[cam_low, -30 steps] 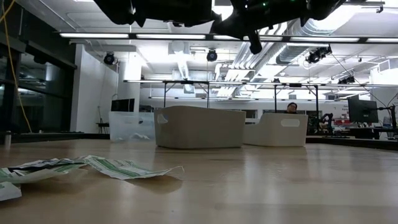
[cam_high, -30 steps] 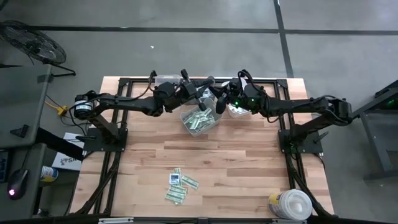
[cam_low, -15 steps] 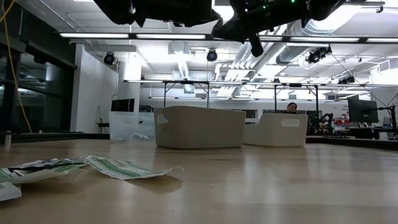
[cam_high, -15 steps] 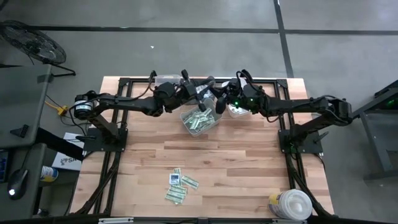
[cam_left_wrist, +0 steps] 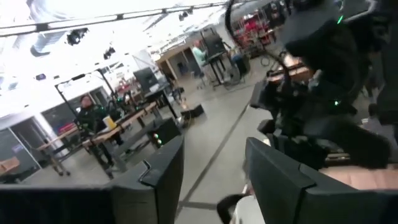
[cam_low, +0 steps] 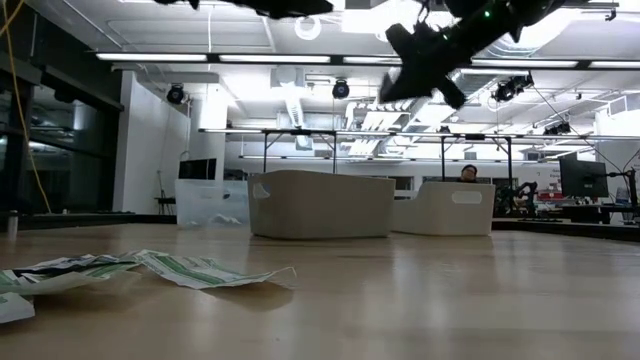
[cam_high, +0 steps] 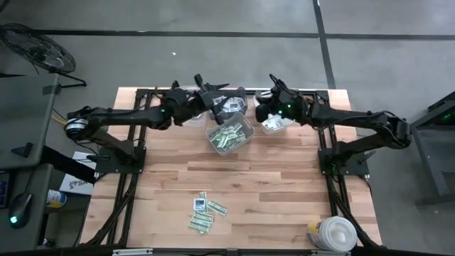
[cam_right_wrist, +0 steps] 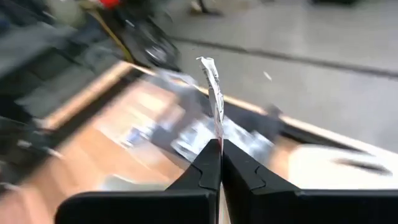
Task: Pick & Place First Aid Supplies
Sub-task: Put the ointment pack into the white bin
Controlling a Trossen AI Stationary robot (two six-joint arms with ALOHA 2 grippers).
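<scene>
The right gripper [cam_right_wrist: 217, 152] is up over the white bin [cam_high: 274, 124], jaws pinched tight on one thin packet [cam_right_wrist: 213, 93]. The left gripper [cam_left_wrist: 211, 168] has its jaws apart, holding nothing. More packets [cam_high: 205, 213] lie on the table [cam_high: 284, 192]

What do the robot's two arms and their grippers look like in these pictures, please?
Both arms are dark, slim and jointed, on black frames at the table's edges. The left arm has a pale ring at its elbow; the right arm shows a green light near its wrist. The right gripper has flat, tapering black fingers.
</scene>
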